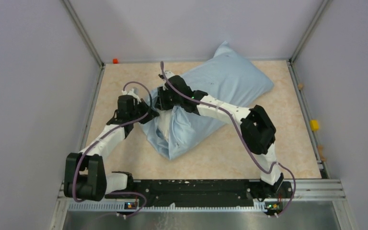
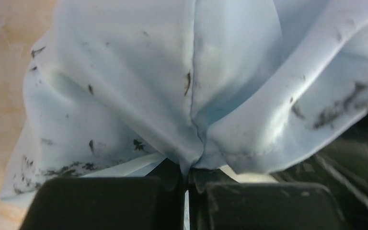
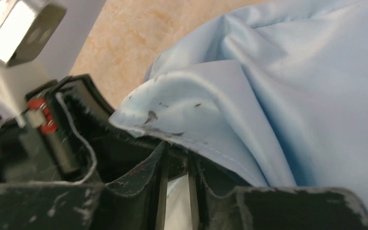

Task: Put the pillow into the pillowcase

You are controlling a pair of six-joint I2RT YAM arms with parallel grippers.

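Pillowcase (image 1: 223,84) lies stuffed and plump, slantwise across the beige table (image 1: 220,155), its closed end against the far wall and its open mouth toward the arms. The pillow (image 2: 127,167) sits inside it and is almost wholly covered; only off-white slivers show under the hem at the mouth. Both arms meet at that near-left end. The left gripper (image 1: 151,115) has its jaws pressed together on a gathered pinch of the pillowcase's hem. In the left wrist view the blue cloth fans up and out from the slit between the black fingers (image 2: 100,201), marked with dark smudges. The right gripper (image 1: 164,101) is just beside it, nearly touching. Its jaws stand narrow, a fold of the hem draped over the fingertips (image 3: 139,177) and the pale pillow showing through the thin slot between them.
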